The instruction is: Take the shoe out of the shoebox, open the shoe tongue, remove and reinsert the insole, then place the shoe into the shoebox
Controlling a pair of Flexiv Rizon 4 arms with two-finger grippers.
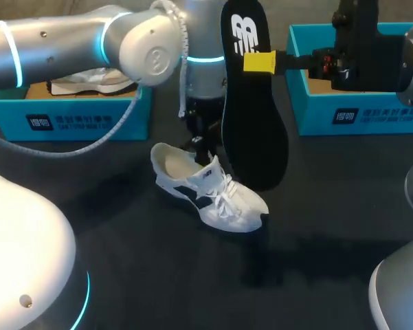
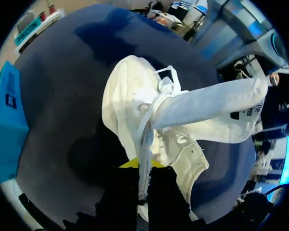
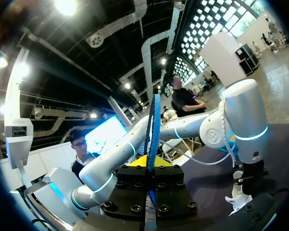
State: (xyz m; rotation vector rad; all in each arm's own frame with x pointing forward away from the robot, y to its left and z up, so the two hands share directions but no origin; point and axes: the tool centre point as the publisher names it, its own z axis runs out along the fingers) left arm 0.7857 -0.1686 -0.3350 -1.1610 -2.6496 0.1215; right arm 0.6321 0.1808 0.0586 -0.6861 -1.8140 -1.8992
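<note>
Head view, with both wrist views. The white shoe with dark side stripes lies on the dark table, between the two boxes and nearer the robot, with its toe pointing toward the robot's right.

The left gripper stands over the middle of the shoe. In the left wrist view the left gripper is clenched on a thin white strip of the shoe. Whether that strip is lace or upper edge cannot be told. The tongue is lifted and folded out to one side, well ahead of the fingers.

The right gripper is raised above the table and grasps the black insole near its upper end. The insole hangs upright, with its lower end just behind the shoe. In the right wrist view the insole shows edge-on, pinched between the fingers of the right gripper. The shoe shows beyond it, under the left arm.

The left box is teal and holds a second shoe. The right box is also teal and sits behind the right gripper. An edge of the right box also shows in the left wrist view, beside the shoe.
</note>
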